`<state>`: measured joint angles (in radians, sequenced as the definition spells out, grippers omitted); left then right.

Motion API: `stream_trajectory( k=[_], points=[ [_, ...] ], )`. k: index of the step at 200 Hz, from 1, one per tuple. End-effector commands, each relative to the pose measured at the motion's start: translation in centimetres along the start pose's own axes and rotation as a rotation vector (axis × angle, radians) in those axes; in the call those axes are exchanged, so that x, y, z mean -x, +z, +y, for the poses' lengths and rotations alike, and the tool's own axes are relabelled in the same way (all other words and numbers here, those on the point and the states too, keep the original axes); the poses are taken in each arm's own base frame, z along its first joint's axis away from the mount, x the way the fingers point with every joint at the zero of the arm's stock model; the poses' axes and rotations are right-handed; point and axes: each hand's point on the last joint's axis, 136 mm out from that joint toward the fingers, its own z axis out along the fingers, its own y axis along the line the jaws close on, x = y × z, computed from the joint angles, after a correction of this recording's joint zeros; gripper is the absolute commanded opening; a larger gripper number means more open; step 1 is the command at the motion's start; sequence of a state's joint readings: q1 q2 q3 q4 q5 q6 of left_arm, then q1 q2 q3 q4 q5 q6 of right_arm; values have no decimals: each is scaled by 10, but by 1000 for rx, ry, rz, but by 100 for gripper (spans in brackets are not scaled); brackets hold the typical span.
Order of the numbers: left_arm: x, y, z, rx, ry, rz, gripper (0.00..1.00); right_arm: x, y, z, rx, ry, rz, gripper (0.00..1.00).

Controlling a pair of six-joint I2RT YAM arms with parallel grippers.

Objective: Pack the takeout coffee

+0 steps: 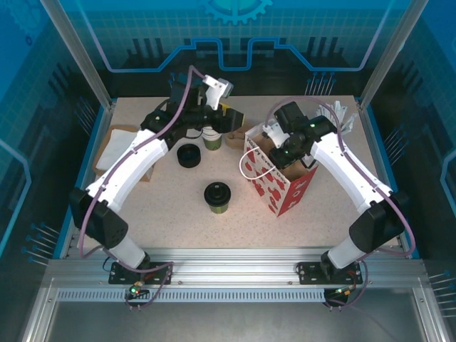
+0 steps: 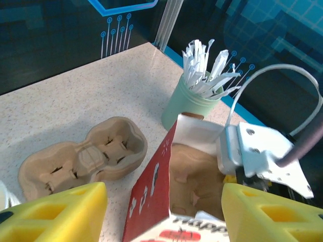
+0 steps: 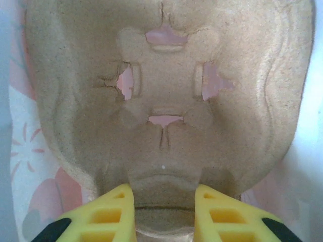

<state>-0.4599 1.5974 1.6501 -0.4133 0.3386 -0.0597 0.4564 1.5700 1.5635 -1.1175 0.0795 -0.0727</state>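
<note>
From above, the takeout coffee (image 1: pixel 217 194), a green cup with its black lid on, stands upright in the open middle of the table (image 1: pixel 171 210), clear of both arms and left of the red-and-white paper bag (image 1: pixel 286 191). Behind it lie a loose black lid (image 1: pixel 189 154) and, further back, a stack of lidless cups (image 1: pixel 211 137). The left gripper (image 1: pixel 229 118) hangs over the back of the table beside that stack. The right gripper (image 1: pixel 279 146) reaches down into the open mouth of the bag.

The left wrist camera shows its two yellow fingers (image 2: pixel 55 212) wide apart with nothing between them. Below and beyond them stands the bag, a pulp carrier (image 2: pixel 194 184) lying inside it, and the right arm's white wrist plate sits at the bag's far edge. A second carrier (image 2: pixel 83 156) rests flat on the table to the left of the bag, and a mint cup of white stirrers (image 2: pixel 189 103) stands behind it.

The right wrist camera looks straight at the pulp carrier's cup wells, pink bag showing through the slits. Its yellow fingertips (image 3: pixel 108 214) are parted and opening over the carrier's near edge, not pinching it.
</note>
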Motion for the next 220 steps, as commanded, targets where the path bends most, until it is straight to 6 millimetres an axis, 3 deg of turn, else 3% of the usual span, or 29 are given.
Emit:
stream_trajectory(
  k=[1,42,73,160,220],
  points=[
    [10,-22,-1,32,-24,-82,64,2,6,4,-7,-28,30,26],
    [0,-50,-11,25,-56,-151,67,4,27,7,5,-29,44,29],
    [-4,-60,-16,15,-59,-164,67,4,45,10,19,-31,58,30],
    [-24,-58,-10,32,-68,-134,67,-9,92,11,23,-9,116,33],
    [-33,-55,-7,39,-77,-123,68,-20,127,20,43,-12,124,41]
  ],
)
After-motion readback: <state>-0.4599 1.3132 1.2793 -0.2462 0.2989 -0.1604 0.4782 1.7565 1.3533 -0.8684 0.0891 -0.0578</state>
